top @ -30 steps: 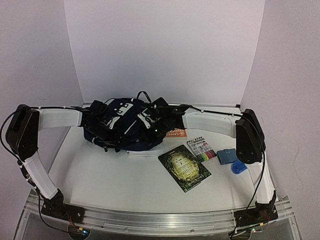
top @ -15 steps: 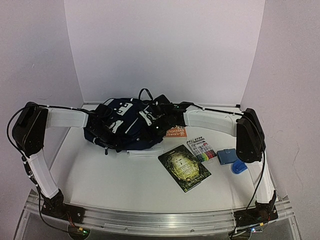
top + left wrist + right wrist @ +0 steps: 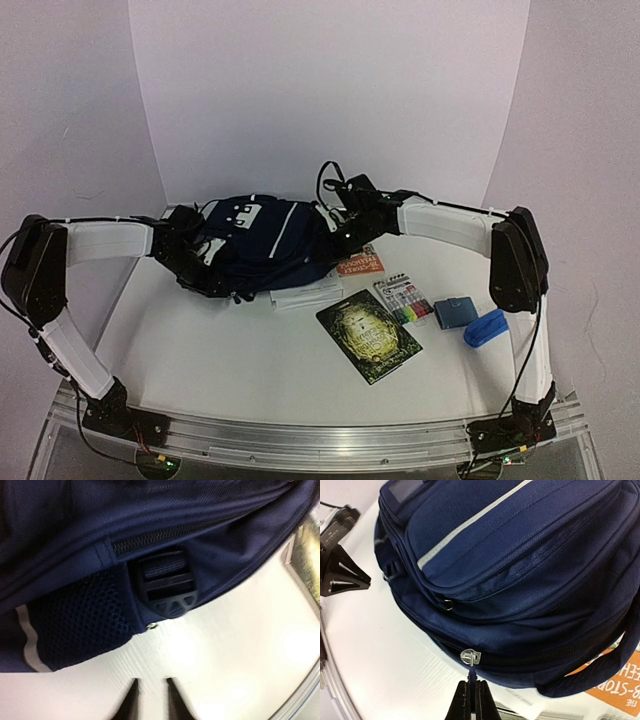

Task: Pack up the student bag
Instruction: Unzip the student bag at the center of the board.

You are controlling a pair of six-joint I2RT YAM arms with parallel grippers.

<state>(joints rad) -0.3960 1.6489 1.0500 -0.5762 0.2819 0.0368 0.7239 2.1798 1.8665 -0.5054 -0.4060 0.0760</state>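
Observation:
The student bag (image 3: 265, 245), navy with white stripes, lies at the back left of the table. It also fills the left wrist view (image 3: 150, 530) and the right wrist view (image 3: 520, 555). My right gripper (image 3: 337, 232) is at the bag's right end. In the right wrist view it (image 3: 472, 684) is shut on the dark pull tab (image 3: 472, 672) hanging from the clear zipper slider (image 3: 470, 656) on the bag's lower zipper. My left gripper (image 3: 200, 262) is at the bag's left end. In the left wrist view it (image 3: 151, 682) is slightly open and empty above the table, just short of a strap buckle (image 3: 167, 587) and mesh pocket (image 3: 80, 625).
A white notebook (image 3: 305, 293) lies partly under the bag's front. An orange book (image 3: 360, 264), a marker pack (image 3: 405, 300), a green book (image 3: 370, 335), a small blue pouch (image 3: 455, 312) and a blue object (image 3: 486, 328) lie to the right.

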